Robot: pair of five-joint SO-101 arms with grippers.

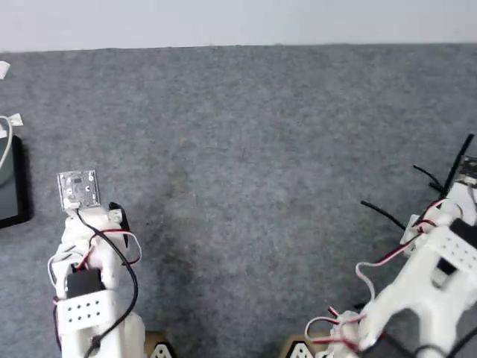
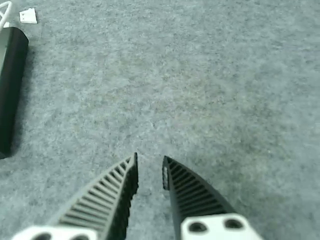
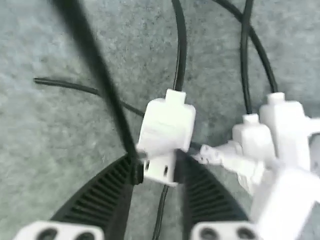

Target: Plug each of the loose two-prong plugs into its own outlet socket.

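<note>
Right side of the table is where it's happening: the right gripper [image 3: 159, 169] has its ribbed jaws pressed on either flank of a white plug [image 3: 166, 127], clamped on one end of its body, with the black cord [image 3: 178, 45] running off the other end across the grey mat [image 1: 246, 127]. Just beside it, two more white plugs [image 3: 280, 125] lie bunched together, touching or nearly so, their cords crossing over the mat. From above, the right arm [image 1: 436, 261] leans out to the right edge, with black cords fanned out to its left. Over on the left, the left gripper [image 2: 150, 172] hangs low above bare mat, jaws a little apart, nothing between them. A black block [image 2: 11, 75] sits at the left edge; whether it carries the sockets I can't tell. This reads as the pick-up of the first plug, early in the job. To do it well: lift straight and gently so the neighbouring plugs and crossed cords aren't dragged along, keep the grip square on the flat sides so the body doesn't twist, and mind the dark cord passing close by one finger, which could snag. I can't make out the prongs, so their heading needs checking before any socket approach
</note>
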